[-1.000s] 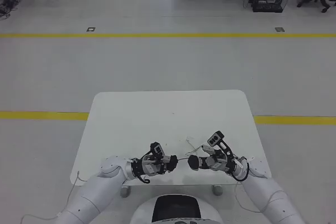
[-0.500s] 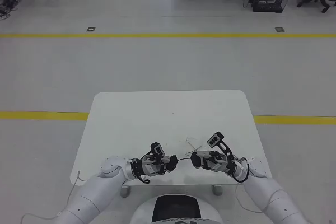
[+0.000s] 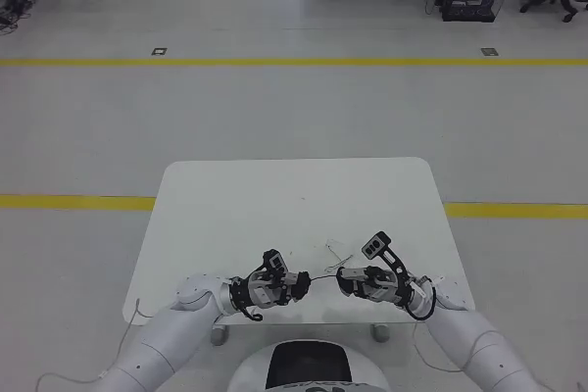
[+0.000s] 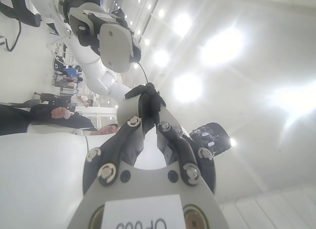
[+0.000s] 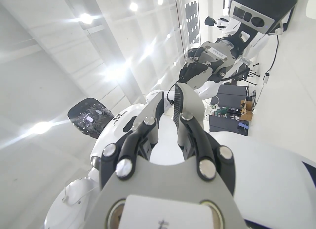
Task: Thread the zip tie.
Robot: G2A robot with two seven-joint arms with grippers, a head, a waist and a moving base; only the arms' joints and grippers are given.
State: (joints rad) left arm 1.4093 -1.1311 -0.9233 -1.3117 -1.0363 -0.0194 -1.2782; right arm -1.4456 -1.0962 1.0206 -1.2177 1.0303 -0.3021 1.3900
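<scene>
The left gripper (image 3: 296, 283), made of grey metal with black pads, has its fingers (image 4: 148, 109) squeezed tight on one end of the thin black plastic zip tie (image 4: 142, 72). It holds on hard so that end cannot wiggle. From those closed fingertips the zip tie runs out as a skinny curved line, straight toward the fingertips of the other hand. The right gripper (image 3: 343, 281), also grey with ribbed black pads (image 5: 177, 103), sits just across from it, tip facing tip. Its fingers stand a little apart, and the free end of the zip tie (image 5: 168, 98) hangs in the gap between them, not pinched as far as I can see. I think that gap is there so the right fingers can catch the end in a good spot. Both hands hold the zip tie (image 3: 318, 278) up in the air, over the near edge of the flat white table (image 3: 274, 196) with round corners, so nothing gets in the way. The two grippers are close because the zip tie is short and bendy (a long loose bit would flop). The tie does not look looped through itself yet, so the poking-in part seems yet to be done, and it needs a very careful aim.
</scene>
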